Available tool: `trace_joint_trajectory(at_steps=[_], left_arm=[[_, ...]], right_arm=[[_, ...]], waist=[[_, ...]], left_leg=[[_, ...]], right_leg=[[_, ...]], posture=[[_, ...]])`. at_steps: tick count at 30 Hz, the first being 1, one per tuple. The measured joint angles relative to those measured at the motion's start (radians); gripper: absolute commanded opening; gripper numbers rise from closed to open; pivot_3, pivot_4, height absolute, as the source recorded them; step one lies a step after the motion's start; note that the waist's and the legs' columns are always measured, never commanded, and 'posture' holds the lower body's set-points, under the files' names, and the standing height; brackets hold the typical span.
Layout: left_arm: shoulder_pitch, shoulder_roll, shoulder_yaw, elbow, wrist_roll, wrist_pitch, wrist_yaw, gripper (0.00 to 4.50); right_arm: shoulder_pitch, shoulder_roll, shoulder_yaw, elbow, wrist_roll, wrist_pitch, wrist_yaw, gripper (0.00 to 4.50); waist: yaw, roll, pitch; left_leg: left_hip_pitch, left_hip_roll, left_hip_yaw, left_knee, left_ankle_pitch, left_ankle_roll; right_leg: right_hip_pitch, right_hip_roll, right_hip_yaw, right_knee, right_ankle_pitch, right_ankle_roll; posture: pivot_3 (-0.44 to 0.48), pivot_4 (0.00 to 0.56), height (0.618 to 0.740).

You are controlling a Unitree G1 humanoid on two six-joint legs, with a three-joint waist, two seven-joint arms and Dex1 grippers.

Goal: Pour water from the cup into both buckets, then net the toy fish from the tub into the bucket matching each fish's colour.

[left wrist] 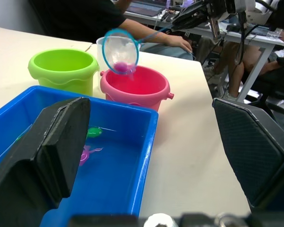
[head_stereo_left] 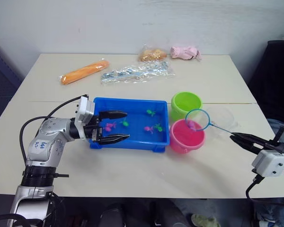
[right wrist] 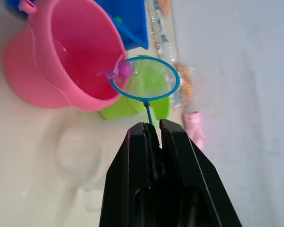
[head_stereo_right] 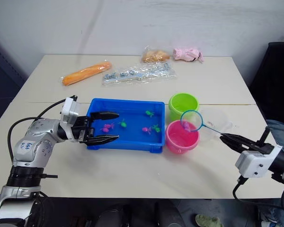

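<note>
The blue tub (head_stereo_left: pixel 130 143) sits mid-table with several tiny fish in it, among them a green fish (head_stereo_left: pixel 151 112) and a pink fish (head_stereo_left: pixel 109 126). My left gripper (head_stereo_left: pixel 124 125) is open, its fingers spread over the tub's left end. To the tub's right stand the lime green bucket (head_stereo_left: pixel 186 103) and, nearer, the pink bucket (head_stereo_left: pixel 187 138). My right gripper (head_stereo_left: pixel 235 137) is shut on the net's thin handle. The net's blue hoop (head_stereo_left: pixel 197 119) hangs over the pink bucket with a pink fish (right wrist: pixel 123 70) in its mesh. The clear cup (head_stereo_left: pixel 223 117) stands just right of the buckets.
At the table's back lie an orange bag (head_stereo_left: pixel 84 72), a clear packet (head_stereo_left: pixel 135 72), a tan packet (head_stereo_left: pixel 152 54) and a pink item (head_stereo_left: pixel 184 52). A black chair (head_stereo_left: pixel 279 71) stands at the right. A seated person (left wrist: pixel 109 19) is beyond the table in the left wrist view.
</note>
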Motion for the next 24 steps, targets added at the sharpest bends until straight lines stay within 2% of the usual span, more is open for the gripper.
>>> trace_joint_trajectory(at_steps=[6, 13, 24], left_arm=[[-0.005, -0.012, -0.001, 0.007, 0.0, -0.008, 0.005, 4.44], [-0.012, -0.034, -0.002, 0.02, 0.001, -0.019, 0.017, 4.44], [-0.025, -0.047, -0.005, 0.034, 0.002, -0.032, 0.024, 4.44]], right_arm=[[0.037, 0.05, -0.022, 0.016, -0.191, -0.172, -0.175, 0.0], [0.099, 0.118, -0.041, 0.029, -0.41, -0.244, -0.365, 0.0], [0.126, 0.137, -0.038, -0.009, -0.599, -0.276, -0.588, 0.0]], waist=[[0.0, 0.0, 0.0], [-0.001, 0.0, 0.0], [-0.001, 0.0, 0.0]], left_leg=[[0.015, 0.0, 0.0, -0.006, 0.0, -0.001], [0.016, 0.0, 0.001, -0.006, 0.0, -0.001], [0.016, 0.0, 0.002, -0.007, 0.0, -0.002]], right_leg=[[0.016, 0.0, 0.0, -0.006, 0.0, 0.0], [0.015, 0.0, 0.001, -0.005, 0.0, 0.0], [0.015, 0.0, 0.001, -0.005, 0.0, 0.0]], posture=[[0.0, 0.15, 0.74], [0.0, 0.15, 0.74], [0.0, 0.15, 0.74]])
